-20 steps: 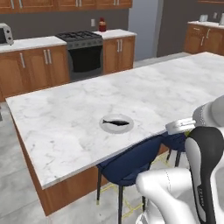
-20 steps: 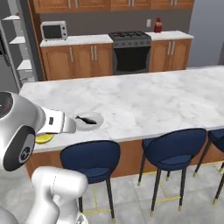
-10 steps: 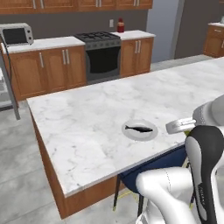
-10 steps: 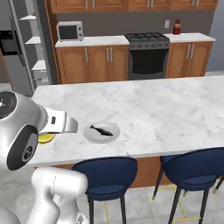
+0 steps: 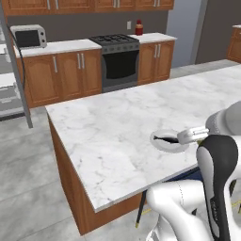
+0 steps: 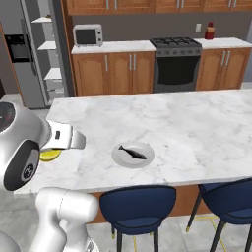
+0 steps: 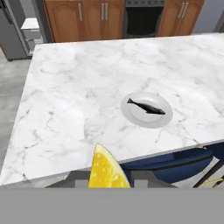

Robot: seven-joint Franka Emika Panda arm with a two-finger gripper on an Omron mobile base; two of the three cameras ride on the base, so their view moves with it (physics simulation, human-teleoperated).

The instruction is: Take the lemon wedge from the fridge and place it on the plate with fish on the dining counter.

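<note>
Your lemon wedge (image 7: 107,169) sits pinched in the hand (image 7: 109,183), held near the worktop (image 7: 87,87) edge. The plate with fish (image 7: 147,109) lies farther in on the marble, well apart. Blue stools (image 6: 138,206) stand below the edge.

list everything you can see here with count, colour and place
dining counter: 1, white-grey marble top on wood base, centre
plate with fish: 1, pale plate, dark fish, near the counter's front edge
lemon wedge: 1, yellow, in the gripper
stools: 2, dark blue, under the counter's front
stove: 1, dark, back wall
microwave: 1, grey, wall counter
red bottle: 1, beside the stove
fridge: 1, grey, open, far left
gripper: 1, shut on the wedge
</note>
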